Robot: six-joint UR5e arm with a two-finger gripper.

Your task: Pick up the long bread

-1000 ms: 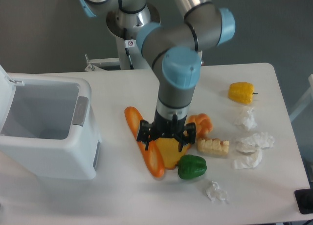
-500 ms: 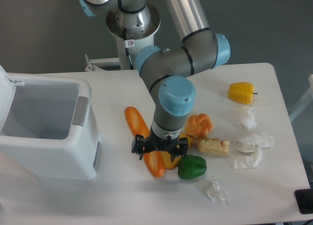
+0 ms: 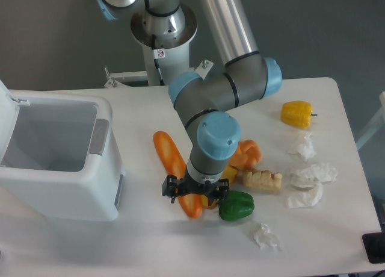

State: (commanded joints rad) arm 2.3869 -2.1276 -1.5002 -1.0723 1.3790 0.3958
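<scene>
The gripper (image 3: pixel 194 191) has sunk lower over the near end of the long bread (image 3: pixel 176 171) (it lies on the table (image 3: pixel 313 102)), jaws apart still well above it, so going lower looks next.

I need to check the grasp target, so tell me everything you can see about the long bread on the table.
The long bread is a slim orange toy baguette with rounded ends and paler diagonal slash marks; it looks like smooth plastic. It lies flat on the white table, running diagonally from upper left to lower right, just right of the white bin. The gripper is still well above its lower end, fingers apart, hiding part of it; they are not pressing it. That end lies close to the green pepper.
</scene>
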